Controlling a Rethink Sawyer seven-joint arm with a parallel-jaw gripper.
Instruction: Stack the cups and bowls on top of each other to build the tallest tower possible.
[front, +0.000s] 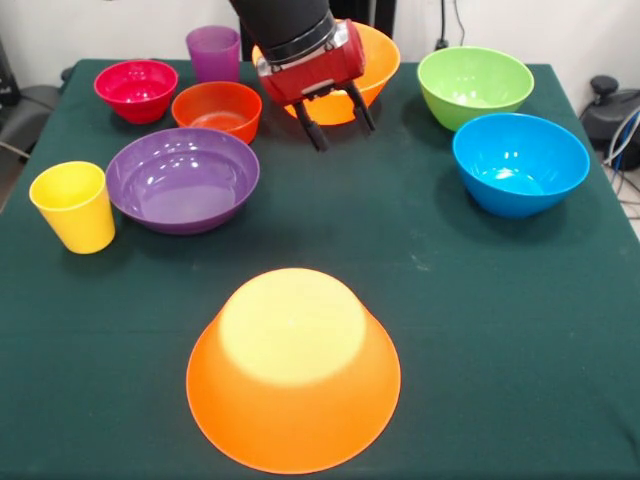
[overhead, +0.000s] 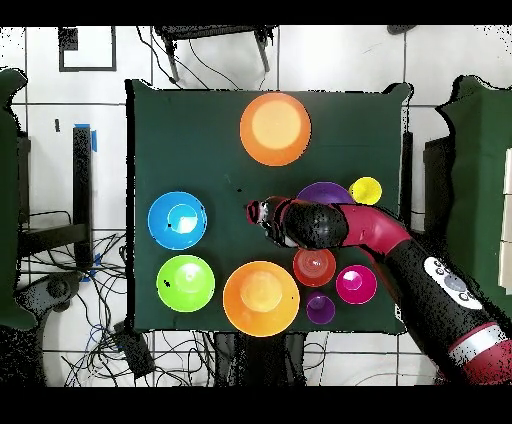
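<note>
Nothing is stacked yet: every bowl and cup sits alone on the tabletop (front: 420, 250), so the job looks to be at its very start. One large orange bowl (front: 293, 368) lies upside down near the front-view camera's edge, apart from everything else, and reads as the likely base of the tower. The gripper (front: 335, 123) hangs empty over the middle of the far half, its two dark fingers spread apart, holding nothing.

Along the pedestal's edge stand the second large orange bowl (front: 368, 70), the green bowl (front: 475, 85), the purple cup (front: 213, 52) and the pink-red bowl (front: 136, 89). The small orange-red bowl (front: 217, 109) and the wide purple bowl (front: 183, 178) sit just inward of those, the yellow cup (front: 73, 206) by one side edge, the blue bowl (front: 520, 163) by the opposite one.

The next move probably calls for picking one piece, a wide one judging by stability, and closing on its rim (the glossy plastic may slip).

The tabletop is covered in dark green cloth. Around it the overhead view shows a pale tiled floor (overhead: 340, 60) with loose cables (overhead: 100, 320).
</note>
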